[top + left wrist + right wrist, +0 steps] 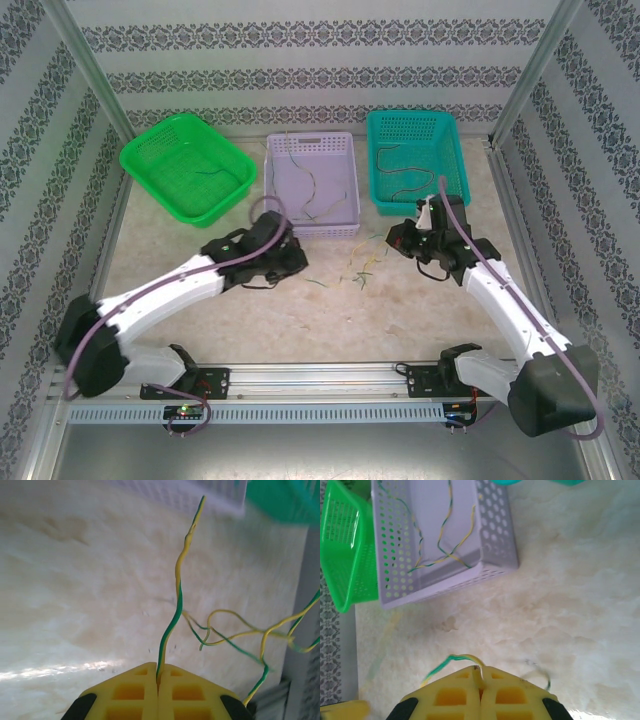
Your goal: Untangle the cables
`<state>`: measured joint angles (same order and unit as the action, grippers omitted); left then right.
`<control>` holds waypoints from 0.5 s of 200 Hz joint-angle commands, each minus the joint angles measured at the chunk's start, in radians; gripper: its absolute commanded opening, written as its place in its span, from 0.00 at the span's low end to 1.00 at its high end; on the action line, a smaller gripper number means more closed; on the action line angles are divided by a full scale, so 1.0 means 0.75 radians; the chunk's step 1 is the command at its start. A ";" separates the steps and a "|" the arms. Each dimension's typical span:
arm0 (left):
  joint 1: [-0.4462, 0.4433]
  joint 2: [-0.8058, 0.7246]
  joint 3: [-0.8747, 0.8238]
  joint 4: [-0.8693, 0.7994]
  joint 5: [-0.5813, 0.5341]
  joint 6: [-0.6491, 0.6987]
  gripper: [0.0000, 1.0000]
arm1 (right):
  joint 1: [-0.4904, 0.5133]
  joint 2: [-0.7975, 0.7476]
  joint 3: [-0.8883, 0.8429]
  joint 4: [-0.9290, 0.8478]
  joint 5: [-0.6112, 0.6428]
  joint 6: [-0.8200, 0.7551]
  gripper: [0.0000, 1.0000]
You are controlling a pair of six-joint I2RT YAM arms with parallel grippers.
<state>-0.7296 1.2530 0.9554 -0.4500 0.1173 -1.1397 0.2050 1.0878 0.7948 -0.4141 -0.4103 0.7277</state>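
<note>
We are separating the cables (177,600); left end effector (159,682) and right end effector (481,672) are each pinching one; next likely calling for drawing apart slowly.

No writing, label, brand, number or sign can be read in any of the views.
</note>
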 commanded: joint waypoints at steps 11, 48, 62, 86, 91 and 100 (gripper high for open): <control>0.051 -0.291 -0.168 -0.101 -0.378 -0.413 0.00 | -0.036 -0.043 -0.054 -0.028 0.044 0.004 0.00; 0.169 -0.564 -0.273 -0.222 -0.548 -0.614 0.00 | -0.048 -0.017 -0.077 -0.041 0.094 -0.036 0.00; 0.249 -0.619 -0.301 -0.236 -0.523 -0.624 0.00 | -0.058 -0.008 -0.086 -0.039 0.104 -0.045 0.00; 0.364 -0.664 -0.311 -0.314 -0.493 -0.636 0.00 | -0.072 -0.008 -0.089 -0.044 0.139 -0.034 0.00; 0.384 -0.671 -0.307 -0.343 -0.495 -0.637 0.00 | -0.075 -0.011 -0.089 -0.053 0.159 -0.029 0.00; 0.424 -0.680 -0.302 -0.384 -0.498 -0.638 0.00 | -0.089 -0.019 -0.095 -0.063 0.192 -0.014 0.00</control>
<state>-0.4923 0.7742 0.7296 -0.5880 -0.1761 -1.5703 0.1776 1.0760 0.7429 -0.4229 -0.4019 0.7273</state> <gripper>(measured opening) 0.050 0.055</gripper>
